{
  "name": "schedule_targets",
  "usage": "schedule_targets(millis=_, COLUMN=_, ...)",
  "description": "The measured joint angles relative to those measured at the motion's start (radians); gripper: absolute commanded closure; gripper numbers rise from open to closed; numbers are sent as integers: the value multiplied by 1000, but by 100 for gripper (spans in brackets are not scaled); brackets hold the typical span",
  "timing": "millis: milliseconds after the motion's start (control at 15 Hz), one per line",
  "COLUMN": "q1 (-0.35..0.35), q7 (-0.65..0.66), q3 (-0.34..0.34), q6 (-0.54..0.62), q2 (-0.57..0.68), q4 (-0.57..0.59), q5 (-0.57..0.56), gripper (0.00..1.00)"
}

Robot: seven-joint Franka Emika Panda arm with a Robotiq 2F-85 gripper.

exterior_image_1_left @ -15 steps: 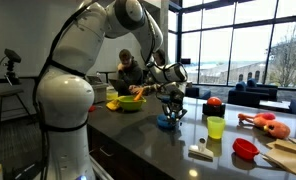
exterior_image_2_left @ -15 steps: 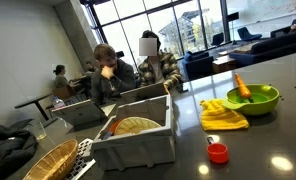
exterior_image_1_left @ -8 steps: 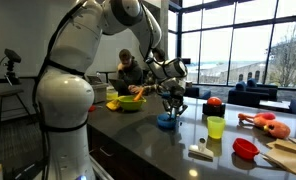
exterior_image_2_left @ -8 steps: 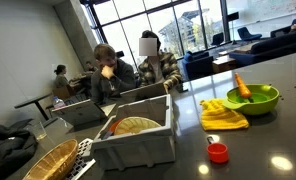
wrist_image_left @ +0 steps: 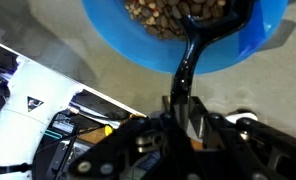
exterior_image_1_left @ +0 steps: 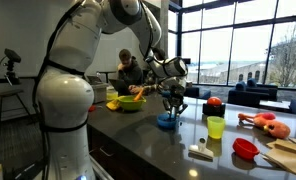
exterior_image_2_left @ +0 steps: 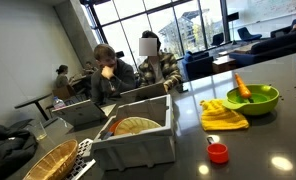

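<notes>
One end effector is in view. Its fingers are pressed against the handle of one black plastic spoon, pinching it. In the wrist view the spoon handle runs up from the fingers into one round blue bowl. The bowl holds small brown pellets, too many and too blurred to count. The spoon head lies inside the bowl among the pellets.

In an exterior view the end effector hangs directly above the blue bowl, which stands on the dark grey tabletop.

Other items on the tabletop:
- One green bowl, well apart from the blue bowl.
- One yellow-green cup, near the blue bowl.
- One red round object, behind the cup.
- One red shallow bowl.

In an exterior view the green bowl holds one orange carrot and touches one yellow cloth.
</notes>
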Motion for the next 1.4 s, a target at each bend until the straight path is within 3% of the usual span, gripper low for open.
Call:
schedule_targets(millis=733, q1=-18, q7=-67, q3=0, q6=40, q2=-3, q4=-23, q5=90, gripper=94)
schedule_targets(millis=867, q1=-25, q7=-87, q3=-1, q6=43, q2=-5, q4=-26, q5=110, gripper=50)
schedule_targets(millis=1067, q1=-29, q7=-98, q3=-5, q6=44, q2=-5, q4=-27, q5=122, gripper=42)
schedule_targets(millis=1400, q1=-29, q7=-98, q3=-11, q6=56, q2=-7, q4=-27, q5=125, gripper=12)
